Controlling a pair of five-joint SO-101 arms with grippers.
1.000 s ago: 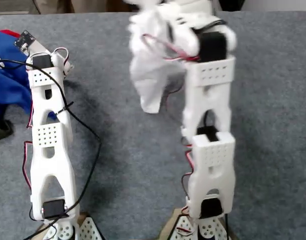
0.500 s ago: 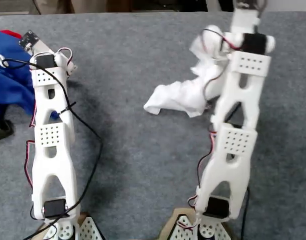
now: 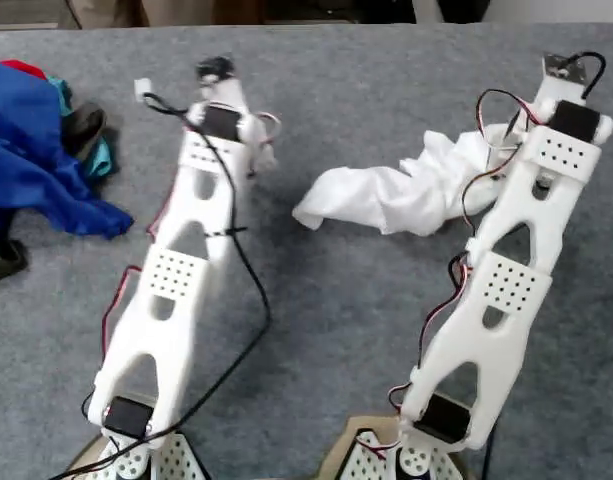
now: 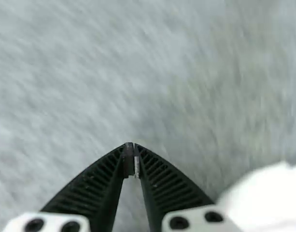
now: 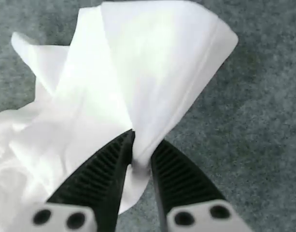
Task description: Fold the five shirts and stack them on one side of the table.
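Right arm has swung out to the table's right side in the last second, pulling the white shirt (image 3: 386,195) down onto the table (image 3: 316,320). Left arm has swung from beside the blue shirt (image 3: 26,140) toward the centre. Right gripper (image 5: 133,140) is clamped on a fold of the white shirt, and the rest trails crumpled toward mid-table. Left gripper (image 4: 130,151) is closed with tips touching, holding nothing, above grey table. Blue shirt is heaped at the far left, with teal and red cloth beside it.
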